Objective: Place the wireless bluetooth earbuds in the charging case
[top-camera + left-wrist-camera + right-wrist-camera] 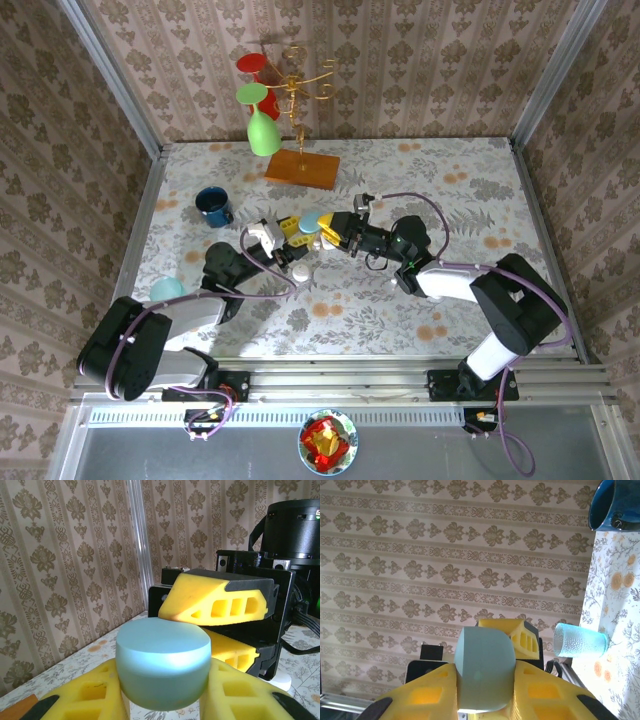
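Your left gripper [161, 680] and right gripper [485, 680] both clamp one teal puck [313, 221] at table centre, flat face up, axis upright. At 6 o'clock a bowl [302, 446] holds red and yellow pieces; mug [222, 214] at 10, tumbler [167, 290] at 8.

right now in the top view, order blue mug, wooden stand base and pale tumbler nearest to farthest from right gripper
1. wooden stand base, beyond the right gripper
2. blue mug, off to its left
3. pale tumbler, near left edge
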### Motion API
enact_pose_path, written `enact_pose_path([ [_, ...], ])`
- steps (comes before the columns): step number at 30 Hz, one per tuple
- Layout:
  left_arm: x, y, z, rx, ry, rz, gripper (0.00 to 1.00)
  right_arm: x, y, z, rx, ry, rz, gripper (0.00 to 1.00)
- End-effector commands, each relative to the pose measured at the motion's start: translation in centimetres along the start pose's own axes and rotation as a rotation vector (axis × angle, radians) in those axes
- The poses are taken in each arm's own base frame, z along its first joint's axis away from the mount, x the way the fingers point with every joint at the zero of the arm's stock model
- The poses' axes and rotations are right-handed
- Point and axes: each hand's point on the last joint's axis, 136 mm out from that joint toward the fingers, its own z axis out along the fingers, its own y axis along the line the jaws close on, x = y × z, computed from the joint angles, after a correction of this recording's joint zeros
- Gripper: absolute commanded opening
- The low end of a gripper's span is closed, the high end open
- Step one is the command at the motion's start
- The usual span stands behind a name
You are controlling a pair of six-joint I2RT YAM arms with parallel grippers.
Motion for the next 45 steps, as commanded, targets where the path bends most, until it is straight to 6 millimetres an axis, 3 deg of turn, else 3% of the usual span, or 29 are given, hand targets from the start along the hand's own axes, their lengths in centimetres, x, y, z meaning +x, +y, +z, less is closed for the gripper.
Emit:
enact_pose_path([
  [1,-1.0,-0.2,0.3,0.014,-0.032,0.048,0.33,-0.2,-0.2,-0.1,-0.008,-0.015,-0.015,0.24],
  [3,-0.8,-0.2,0.3,0.012,-0.028,0.052,0.43,-0.5,-0.4,-0.2,0.002,-0.027,-0.02,0.23],
  [8,-0.3,0.1,-0.1,-0.004,-0.015,0.055,0.88,-1.8,-1.3,-0.9,0.047,-0.061,-0.048,0.24],
  [10,0.1,0.1,-0.4,-0.013,-0.005,0.06,1.0,-2.7,-2.0,-1.5,0.078,-0.079,-0.071,0.25],
  [15,2.1,0.3,-1.5,-0.05,0.053,0.049,1.0,-6.3,-6.1,-4.4,0.259,-0.153,-0.125,0.26],
  [18,4.3,0.0,-1.8,-0.049,0.129,0.031,1.0,-9.2,-9.3,-7.2,0.418,-0.224,-0.162,0.27],
  [22,6.9,-0.4,-2.5,-0.051,0.226,0.024,1.0,-13.4,-12.0,-10.2,0.563,-0.301,-0.19,0.27],
  [31,9.4,-0.4,-3.3,-0.061,0.357,0.013,1.0,-20.7,-17.9,-14.8,0.758,-0.41,-0.156,0.29],
  [34,9.8,-0.6,-3.5,-0.047,0.402,0.025,1.0,-22.3,-19.6,-15.9,0.807,-0.431,-0.158,0.3],
  [39,10.5,-0.2,-3.7,-0.061,0.468,0.003,1.0,-23.3,-22.1,-17.0,0.908,-0.406,-0.147,0.33],
  [42,10.7,-0.1,-3.5,-0.051,0.511,-0.012,1.0,-23.4,-22.7,-17.2,0.94,-0.392,-0.148,0.45],
  [45,10.9,0.0,-3.5,-0.051,0.523,-0.021,1.0,-23.4,-22.0,-17.4,0.97,-0.38,-0.176,0.56],
])
